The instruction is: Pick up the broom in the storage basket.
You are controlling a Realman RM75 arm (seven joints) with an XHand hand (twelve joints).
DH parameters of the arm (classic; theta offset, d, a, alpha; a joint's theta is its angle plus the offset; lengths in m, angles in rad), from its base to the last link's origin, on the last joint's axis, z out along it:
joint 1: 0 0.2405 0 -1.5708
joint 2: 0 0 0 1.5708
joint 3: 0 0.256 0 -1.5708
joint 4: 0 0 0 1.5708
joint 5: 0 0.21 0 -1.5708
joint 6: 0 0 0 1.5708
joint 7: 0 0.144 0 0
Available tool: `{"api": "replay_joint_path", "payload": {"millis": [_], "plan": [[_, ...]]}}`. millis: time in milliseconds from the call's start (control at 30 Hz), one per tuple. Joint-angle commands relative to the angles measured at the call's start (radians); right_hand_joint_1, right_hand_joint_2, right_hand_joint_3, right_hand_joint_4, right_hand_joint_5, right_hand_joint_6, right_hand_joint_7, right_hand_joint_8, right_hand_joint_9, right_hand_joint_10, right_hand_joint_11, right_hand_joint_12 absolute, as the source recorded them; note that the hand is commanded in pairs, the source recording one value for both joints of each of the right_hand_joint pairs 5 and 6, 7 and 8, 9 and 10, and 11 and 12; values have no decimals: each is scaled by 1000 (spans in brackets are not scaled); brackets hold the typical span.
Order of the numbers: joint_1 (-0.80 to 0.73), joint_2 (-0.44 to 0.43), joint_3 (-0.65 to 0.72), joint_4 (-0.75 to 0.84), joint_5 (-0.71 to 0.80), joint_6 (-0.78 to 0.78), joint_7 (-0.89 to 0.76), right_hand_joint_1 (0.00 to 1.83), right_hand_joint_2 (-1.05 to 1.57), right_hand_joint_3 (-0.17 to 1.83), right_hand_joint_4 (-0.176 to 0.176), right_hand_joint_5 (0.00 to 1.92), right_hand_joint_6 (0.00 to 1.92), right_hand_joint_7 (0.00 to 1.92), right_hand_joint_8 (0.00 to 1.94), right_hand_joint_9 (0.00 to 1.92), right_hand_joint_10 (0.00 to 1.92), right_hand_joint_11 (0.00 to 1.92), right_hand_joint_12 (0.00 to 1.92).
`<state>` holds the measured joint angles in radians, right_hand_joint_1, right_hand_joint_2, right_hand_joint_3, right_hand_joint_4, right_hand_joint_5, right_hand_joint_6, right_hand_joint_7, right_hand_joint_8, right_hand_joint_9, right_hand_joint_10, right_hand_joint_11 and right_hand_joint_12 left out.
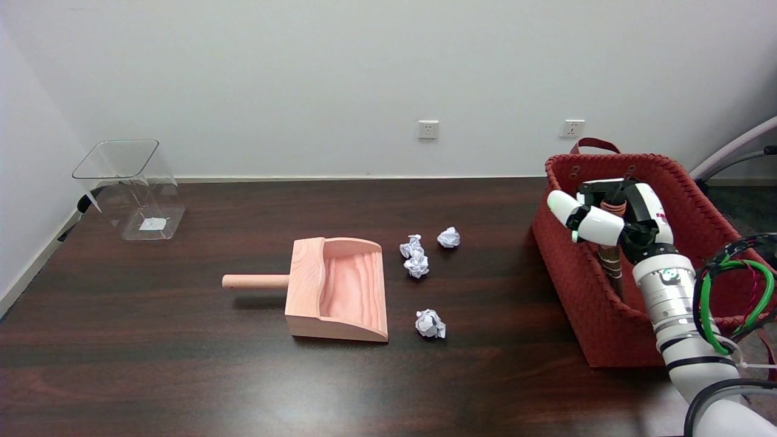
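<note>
The red woven storage basket [580,303] stands at the table's right end. The broom [610,262] stands nearly upright inside it; only its dark brown handle with copper-coloured bands shows, and its head is hidden behind the basket's near wall. My right hand [614,220] is over the basket, and its fingers are wrapped around the upper part of the handle. The top of the handle pokes out between the fingers.
A wooden dustpan [337,288] lies mid-table with its handle pointing left. Four crumpled paper balls [430,323] lie to its right. A clear plastic bin [130,188] stands at the far left. The basket's strap handle [595,144] rises at its back rim.
</note>
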<state>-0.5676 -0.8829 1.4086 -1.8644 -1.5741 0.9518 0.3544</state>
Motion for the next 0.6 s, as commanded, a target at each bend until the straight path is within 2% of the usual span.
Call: {"api": "replay_joint_path", "payload": {"millis": [33,167,233,300,367,433,600], "plan": [[17,11,2,3,11,-11,28,1010,524,858,0,1657,1657,1751,1751,1708,1708,1494,1494],[13,10,0,5,11,-11,57,984,561,927,0,1617,1617,1750,1750,1712,1712,1484,1484],[9,8,1,3,7,-11,57,961,445,974,0,1409,1409,1636,1636,1606,1606,1413,1413],[4,6,1,1,-1,-11,57,953,364,985,0,1285,1285,1568,1568,1515,1515,1361,1361],[2,4,-2,0,-11,-11,59,952,170,1062,0,1056,1056,1443,1443,1375,1375,1285,1285],[-2,1,-4,0,-11,-11,65,957,27,1131,0,940,940,1363,1363,1281,1281,1222,1222],[-12,-2,-4,0,-12,-9,80,968,-15,1099,0,868,868,1329,1329,1236,1236,1181,1181]]}}
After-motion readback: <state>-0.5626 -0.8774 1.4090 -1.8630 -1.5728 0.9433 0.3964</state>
